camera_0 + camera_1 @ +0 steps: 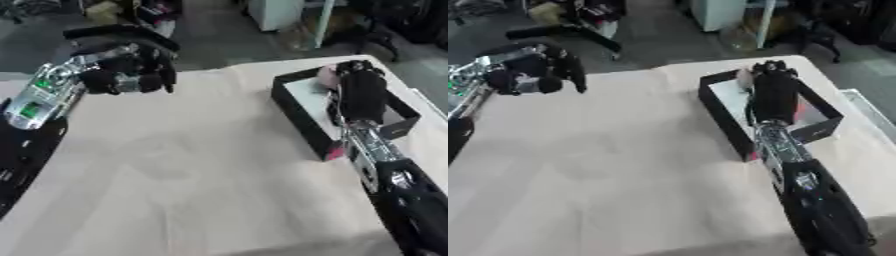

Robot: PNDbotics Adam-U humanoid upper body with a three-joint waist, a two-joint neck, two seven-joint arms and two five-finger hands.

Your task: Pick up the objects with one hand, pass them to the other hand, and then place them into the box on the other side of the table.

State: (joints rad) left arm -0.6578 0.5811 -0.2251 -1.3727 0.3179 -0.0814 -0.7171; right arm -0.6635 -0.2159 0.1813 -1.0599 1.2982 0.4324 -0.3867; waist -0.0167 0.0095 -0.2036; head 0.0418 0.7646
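Note:
A black box (294,109) with a pale floor stands on the right side of the table. My right hand (360,92) reaches over it, back up, fingers pointing away. A small pink object (326,75) shows at the thumb side of the fingertips, over the box's far end, and the fingers seem curled on it. My left hand (131,65) hangs raised above the table's far left corner. Its fingers droop loosely bent and nothing sits between them.
The tan table top (192,165) stretches between the two arms. A small pink patch (335,150) shows at the box's near corner. Beyond the far edge lies a dark floor with clutter (737,20).

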